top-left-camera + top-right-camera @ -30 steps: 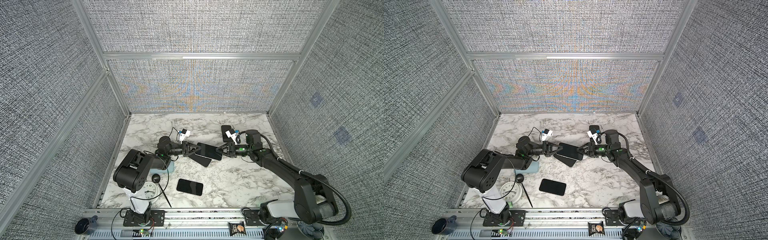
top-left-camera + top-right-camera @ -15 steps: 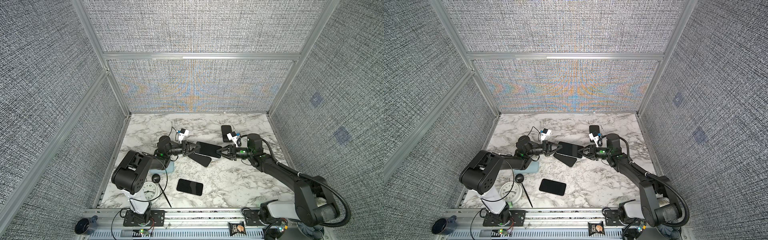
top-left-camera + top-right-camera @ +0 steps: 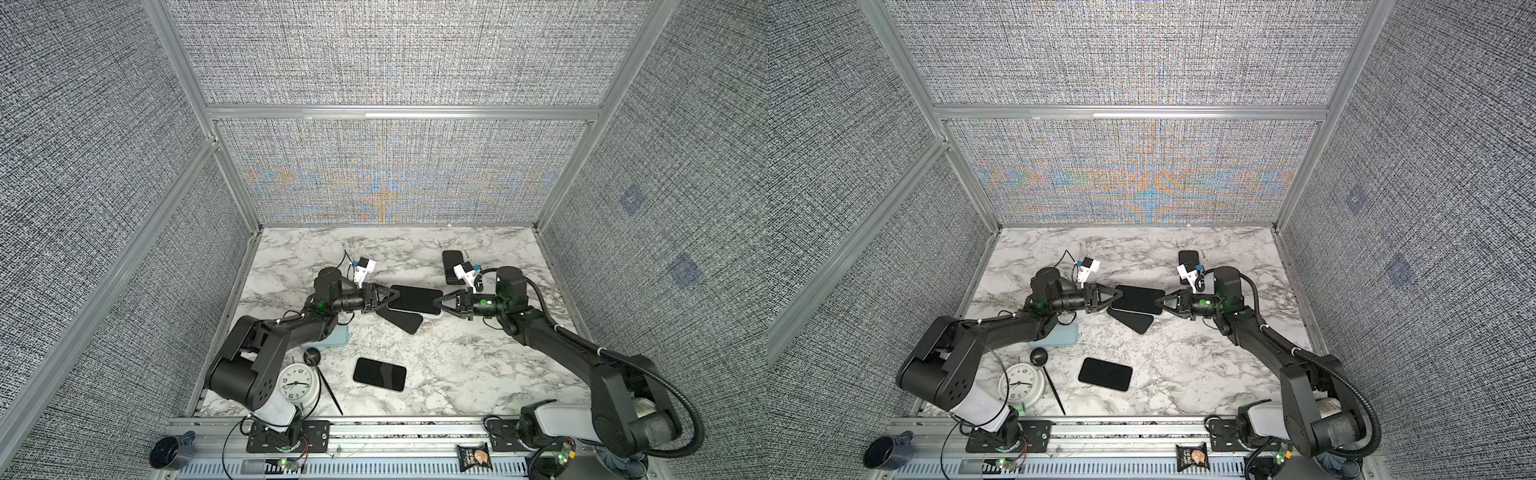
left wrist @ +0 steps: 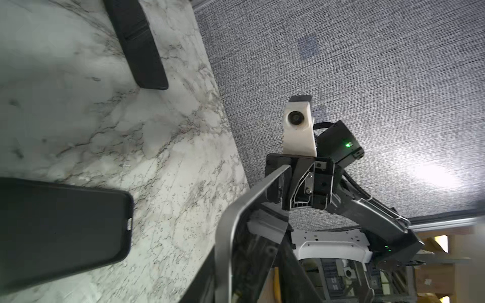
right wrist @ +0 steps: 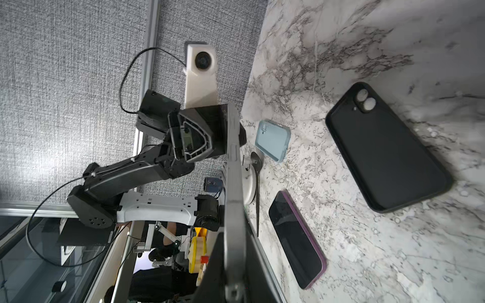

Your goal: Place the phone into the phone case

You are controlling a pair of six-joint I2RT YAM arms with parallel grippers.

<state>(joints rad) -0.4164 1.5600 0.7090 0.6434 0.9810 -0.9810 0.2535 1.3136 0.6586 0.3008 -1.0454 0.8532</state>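
Observation:
A dark phone [image 3: 415, 298] [image 3: 1138, 299] hangs level well above the table between both grippers. My right gripper [image 3: 441, 300] [image 5: 235, 249] is shut on its right end, and the phone [image 5: 233, 170] shows edge-on between the fingers. My left gripper [image 3: 400, 293] [image 4: 244, 249] is at the left end with its jaws open. There the phone [image 4: 228, 223] still lies between the fingers, with a gap on one side. A black phone case [image 3: 405, 322] [image 3: 1131, 321] [image 5: 385, 147] lies open side up on the marble, partly under the phone.
A purple-edged phone [image 3: 379, 374] lies screen up near the front. A light blue case [image 3: 336, 334] sits under my left arm. A white clock [image 3: 297, 382] and a black spoon [image 3: 313, 357] stand front left. Another dark phone [image 3: 451, 266] lies back right.
My right gripper has shut on the phone's right end. My left gripper, shut on the left end before, has opened its jaws. The phone has hardly moved.

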